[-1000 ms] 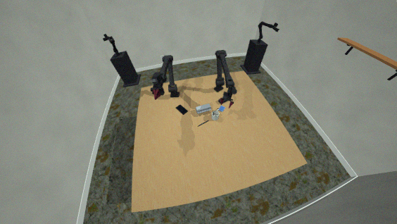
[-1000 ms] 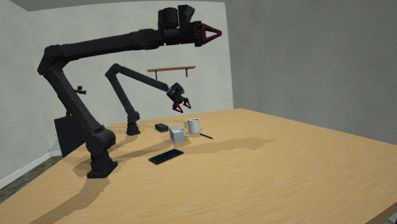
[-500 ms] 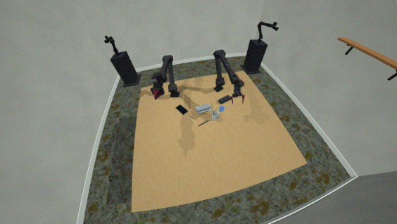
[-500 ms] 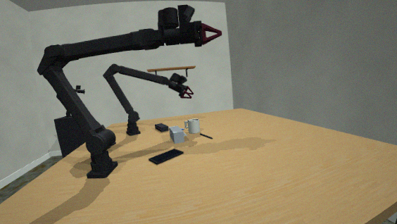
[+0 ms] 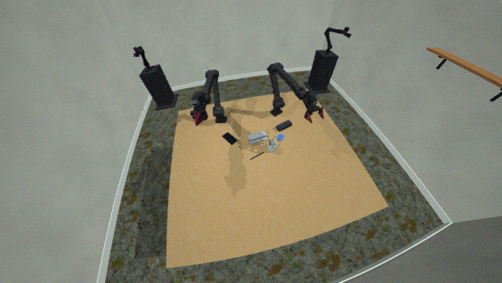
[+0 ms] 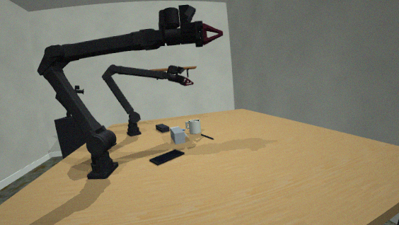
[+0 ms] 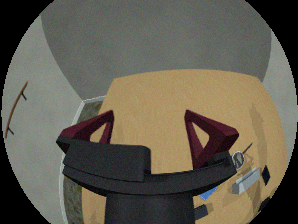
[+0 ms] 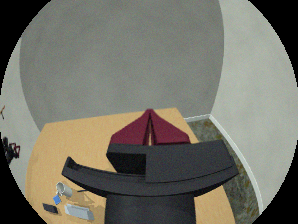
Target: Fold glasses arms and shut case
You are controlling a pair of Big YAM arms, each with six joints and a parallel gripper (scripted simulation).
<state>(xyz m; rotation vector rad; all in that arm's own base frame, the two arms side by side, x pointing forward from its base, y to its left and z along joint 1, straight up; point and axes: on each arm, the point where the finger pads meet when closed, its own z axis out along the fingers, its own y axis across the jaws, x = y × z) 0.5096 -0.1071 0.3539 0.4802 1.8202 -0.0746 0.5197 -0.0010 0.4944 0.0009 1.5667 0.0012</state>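
Observation:
A pale grey case [image 5: 259, 140] lies near the middle back of the table, also seen in the exterior view [image 6: 177, 135]. It is too small for me to tell its lid or the glasses. My left gripper [image 5: 313, 115] is open and empty, raised high above the table to one side of the case; it also shows in the exterior view [image 6: 184, 81] and the left wrist view [image 7: 160, 137]. My right gripper [image 6: 211, 33] is shut on nothing and held high, away from the case; it also shows in the top view [image 5: 198, 117] and the right wrist view [image 8: 149, 129].
A white mug [image 6: 194, 126], a small blue card [image 5: 280, 137] and a thin dark pen [image 5: 255, 156] lie beside the case. A flat black slab [image 6: 166, 156] and a small black box [image 6: 162, 127] lie nearby. Two black camera stands [image 5: 157, 86] are behind the table.

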